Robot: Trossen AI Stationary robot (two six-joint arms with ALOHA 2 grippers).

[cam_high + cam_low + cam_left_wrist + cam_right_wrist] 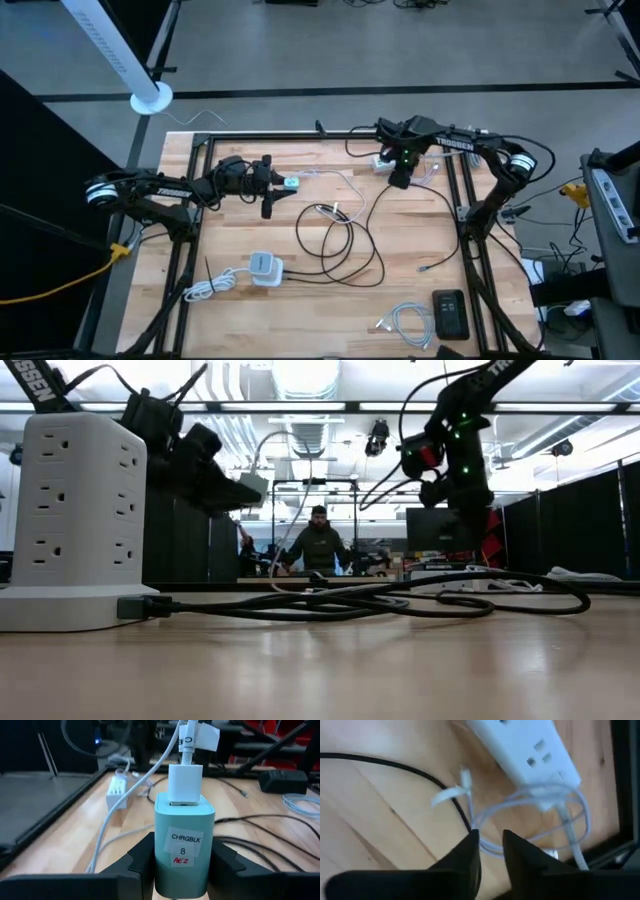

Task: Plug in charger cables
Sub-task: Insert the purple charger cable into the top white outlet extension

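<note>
A teal charger block (184,835) labelled CHRGBLK 8 sits between the fingers of my left gripper (184,870), at the table's far left (280,186). A white cable's plug (186,782) is stuck into the block's top end, and the cable (345,182) trails off to the right. My right gripper (491,845) hovers over a looped white cable (540,800) beside the oblong white power strip (530,750) at the far right (385,160). Its fingers stand a narrow gap apart. A long black cable (340,245) lies coiled mid-table. My left gripper pinches the teal block's two opposite sides (160,847) between its two fingers (140,860), at the end away from the white plug. The fingers come level from the table's left. The block is lifted clear of the table, plug end pointing up.
A white tower power strip (265,268) with its cord stands near the front left. A coiled white cable (400,320) and a black device (450,312) lie front right, and a short loose cable (432,264) at the right. A person (318,545) sits beyond the table.
</note>
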